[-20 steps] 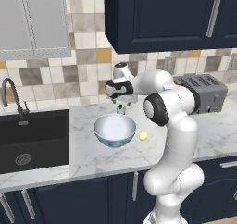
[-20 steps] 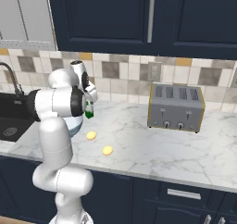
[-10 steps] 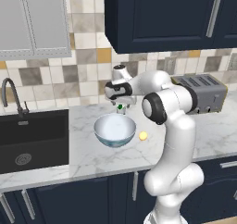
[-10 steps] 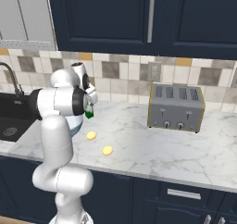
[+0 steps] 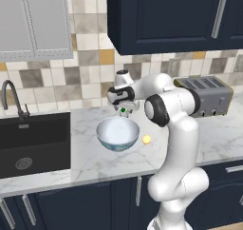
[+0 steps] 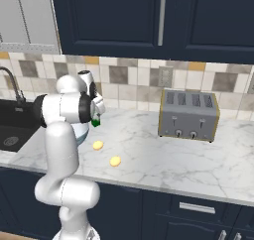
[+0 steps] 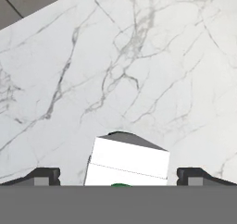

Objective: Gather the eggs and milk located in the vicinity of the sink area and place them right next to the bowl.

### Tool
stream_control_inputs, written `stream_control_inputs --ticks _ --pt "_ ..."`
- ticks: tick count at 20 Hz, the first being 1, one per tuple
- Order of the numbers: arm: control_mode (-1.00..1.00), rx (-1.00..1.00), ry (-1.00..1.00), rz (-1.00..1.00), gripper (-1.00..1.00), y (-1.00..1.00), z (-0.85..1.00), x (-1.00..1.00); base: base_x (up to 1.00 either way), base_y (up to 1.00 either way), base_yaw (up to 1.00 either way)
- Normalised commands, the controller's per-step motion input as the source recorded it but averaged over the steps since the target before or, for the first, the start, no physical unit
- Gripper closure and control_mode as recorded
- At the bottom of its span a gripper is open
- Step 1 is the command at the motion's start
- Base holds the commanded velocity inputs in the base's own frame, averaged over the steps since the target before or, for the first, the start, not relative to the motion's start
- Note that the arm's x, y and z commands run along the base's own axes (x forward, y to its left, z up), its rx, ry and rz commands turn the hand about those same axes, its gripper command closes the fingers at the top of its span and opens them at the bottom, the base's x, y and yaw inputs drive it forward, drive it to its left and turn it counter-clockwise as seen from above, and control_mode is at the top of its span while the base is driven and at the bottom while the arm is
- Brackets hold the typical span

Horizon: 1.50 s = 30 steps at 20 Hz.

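Hand view | jaws spread wide, clear of milk [image 7: 127, 162] | bare marble counter [image 7: 139, 70] ahead

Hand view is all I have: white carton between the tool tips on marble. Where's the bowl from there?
Observer: The bowl sits on the counter just in front of the milk, on the near side, in the left base view.
Operator: Eggs?
Observer: Two eggs. One lies close to the bowl's right; the other lies further right and nearer the counter edge, in the right base view.
Operator: Anything at the sink?
Observer: The sink basin looks bare apart from its drain; the faucet stands behind it.
Operator: Tool shut on the milk?
Observer: No, the tool is open, tips apart from the carton's sides.
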Motion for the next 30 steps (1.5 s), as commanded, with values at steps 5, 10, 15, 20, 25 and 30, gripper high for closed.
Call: stream_control_inputs --ticks 5,10,15,20,25,30 --pt "-1.00 0.02 0.00 0.00 1.00 0.00 -0.17 0.01 0.00 0.00 0.00" --pt "-1.00 0.02 0.00 0.00 1.00 0.00 -0.14 0.00 0.00 0.00 0.00" --pt "-1.00 0.00 0.03 0.00 1.00 0.00 -0.02 0.00 0.00 0.00 0.00" --pt "-1.00 0.00 0.09 0.00 1.00 0.02 0.00 -0.09 0.00 0.00 0.00" --pt "-1.00 0.00 0.09 0.00 1.00 0.00 -0.01 -0.15 0.00 0.00 0.00" --pt "-1.00 0.00 0.01 0.00 1.00 0.00 -0.11 -0.19 0.00 0.00 0.00"
